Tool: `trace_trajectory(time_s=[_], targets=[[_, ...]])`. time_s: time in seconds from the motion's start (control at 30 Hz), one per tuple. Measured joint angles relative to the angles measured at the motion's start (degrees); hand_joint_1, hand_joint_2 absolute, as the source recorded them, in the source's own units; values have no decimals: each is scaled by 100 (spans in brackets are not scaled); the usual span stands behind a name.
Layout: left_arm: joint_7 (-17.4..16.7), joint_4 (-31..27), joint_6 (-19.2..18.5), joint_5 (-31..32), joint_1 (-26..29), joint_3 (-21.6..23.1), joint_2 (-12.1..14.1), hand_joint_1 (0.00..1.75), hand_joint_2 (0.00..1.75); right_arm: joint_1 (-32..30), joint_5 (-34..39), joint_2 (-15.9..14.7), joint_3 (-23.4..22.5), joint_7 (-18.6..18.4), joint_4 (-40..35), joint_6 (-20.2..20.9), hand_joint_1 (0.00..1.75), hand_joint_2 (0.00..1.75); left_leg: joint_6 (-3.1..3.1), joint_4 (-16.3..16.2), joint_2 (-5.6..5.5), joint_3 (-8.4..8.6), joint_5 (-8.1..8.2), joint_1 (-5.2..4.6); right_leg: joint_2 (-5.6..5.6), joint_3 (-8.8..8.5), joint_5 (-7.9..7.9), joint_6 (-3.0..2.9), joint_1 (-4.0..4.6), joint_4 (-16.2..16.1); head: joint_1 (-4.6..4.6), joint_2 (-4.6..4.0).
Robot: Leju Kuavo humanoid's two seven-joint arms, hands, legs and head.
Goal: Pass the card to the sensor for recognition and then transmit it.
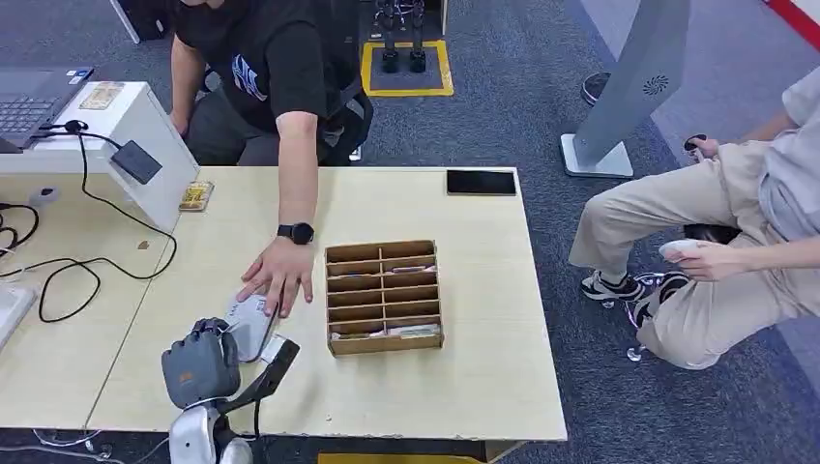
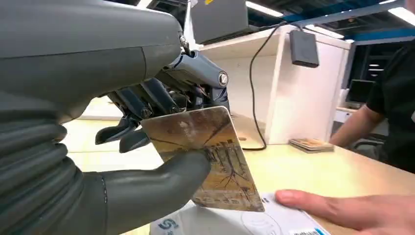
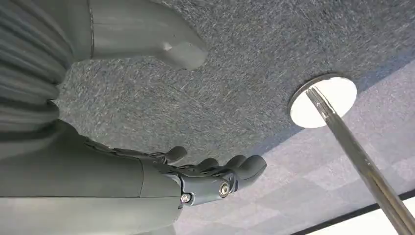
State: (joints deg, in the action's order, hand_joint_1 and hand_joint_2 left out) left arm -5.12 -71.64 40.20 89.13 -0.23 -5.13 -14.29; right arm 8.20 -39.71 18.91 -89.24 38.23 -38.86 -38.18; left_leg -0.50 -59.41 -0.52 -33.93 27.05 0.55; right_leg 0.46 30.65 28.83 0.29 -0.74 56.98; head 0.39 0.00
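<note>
Grey left robot hand [image 2: 147,147] with darker fingers [image 2: 137,105] grips a tan-brown card [image 2: 210,152] printed with dark branch-like lines, perhaps a painting. Pale wood counter [image 1: 483,290], a brown slotted box [image 1: 384,297], blue-grey speckled carpet [image 3: 235,73], grey right robot hand [image 3: 195,181].

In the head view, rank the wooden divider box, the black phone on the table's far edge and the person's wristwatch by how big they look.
Largest to smallest as they look in the head view:
1. wooden divider box, by far the largest.
2. black phone, a flat slab, clearly smaller.
3. wristwatch, smallest.
All sit at table level, so nearness hardly skews the order.
</note>
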Motion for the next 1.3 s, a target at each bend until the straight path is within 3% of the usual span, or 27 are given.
trace_trajectory(time_s=[0.2, 1.07, 1.3], targets=[[-247, 387, 11, -206, -88, 393, 203, 175, 175, 2, -59, 2, 0, 20, 0, 0, 0, 175, 0, 0, -1, 3, 0, 0, -5, -6, 0, 0, 0, 0, 0, 0], [22, 1117, 13, -275, -305, 588, 304, 175, 175, 5, -46, 2, 0, 66, 2, 0, 0, 175, 0, 1, -4, 24, 0, 0, -9, -29, 0, 0, 0, 1, 0, 0], [149, 1187, 13, -584, -337, 590, 308, 175, 175, 5, -46, 4, 0, 66, 4, 0, 0, 175, 0, 2, -4, 33, 0, 0, -10, -38, 1, 1, 0, 1, 0, 0]])
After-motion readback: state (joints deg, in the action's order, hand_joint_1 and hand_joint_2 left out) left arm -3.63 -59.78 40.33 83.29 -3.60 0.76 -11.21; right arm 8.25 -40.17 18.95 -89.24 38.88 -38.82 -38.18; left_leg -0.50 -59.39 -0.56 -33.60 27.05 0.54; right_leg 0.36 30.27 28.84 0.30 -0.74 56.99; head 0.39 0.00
